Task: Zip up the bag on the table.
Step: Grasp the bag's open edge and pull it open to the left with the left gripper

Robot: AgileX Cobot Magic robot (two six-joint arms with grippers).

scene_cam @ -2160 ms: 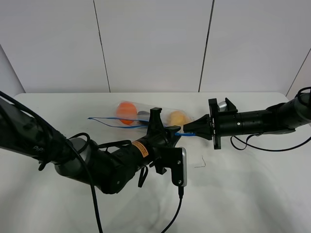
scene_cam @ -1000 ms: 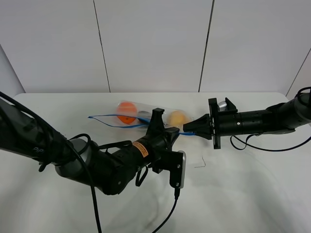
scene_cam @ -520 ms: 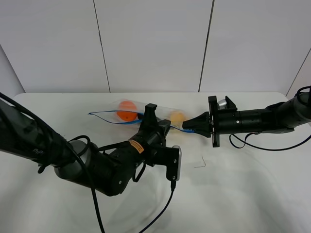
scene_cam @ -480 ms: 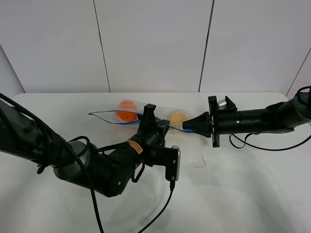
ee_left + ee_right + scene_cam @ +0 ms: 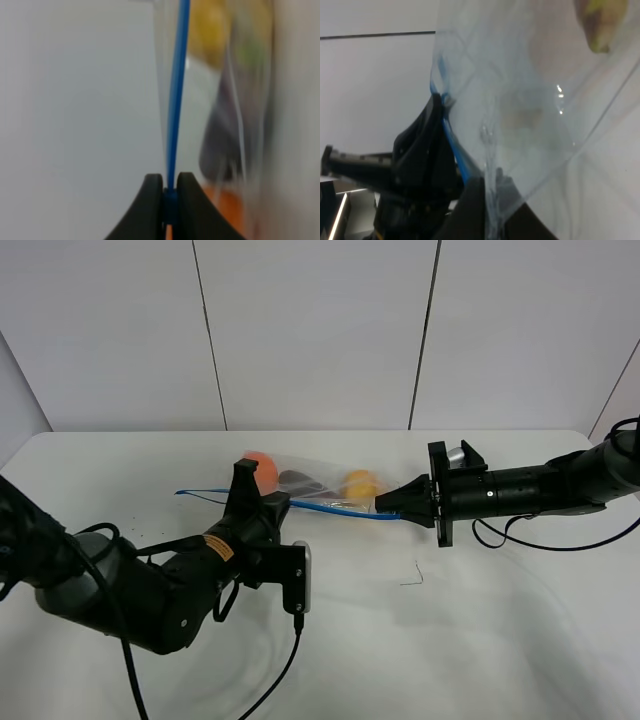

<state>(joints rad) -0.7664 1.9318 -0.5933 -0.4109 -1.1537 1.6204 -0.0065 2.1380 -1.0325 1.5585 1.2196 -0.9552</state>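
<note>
Count: one bag [image 5: 322, 483], one blue zip strip [image 5: 335, 507], three items inside, two grippers on it.

Bag is off the table [image 5: 500, 630] along its zip edge, stretched between my two grippers. Left gripper [image 5: 256, 496] is pinched on the zip strip, with a short tail of strip trailing past it on the outer side. Right gripper [image 5: 386, 505] is clamped on the bag's opposite end corner.

Contents, going from left gripper to right gripper: orange [image 5: 260, 464] just beyond my left fingers, eggplant [image 5: 300, 479] in the middle, pear [image 5: 360, 484] just beside the right fingertips.

High view only: the whole layout, both arms, and the full run of strip.

Left wrist only: both fingertips pressed flat onto the strip, no gap; it runs straight away from them. Contents there are blurred colour patches.

Right wrist only: clear film bunched between my shut fingers, left gripper in sight across the bag, pear edge at the frame corner.

In the way: left gripper body hides the strip where it is held in the high view; bag film fills most of the right wrist view.

Around: a black cable [image 5: 268, 687] hangs from my left gripper, and a small dark mark [image 5: 412, 579] is on the table near my right gripper.
</note>
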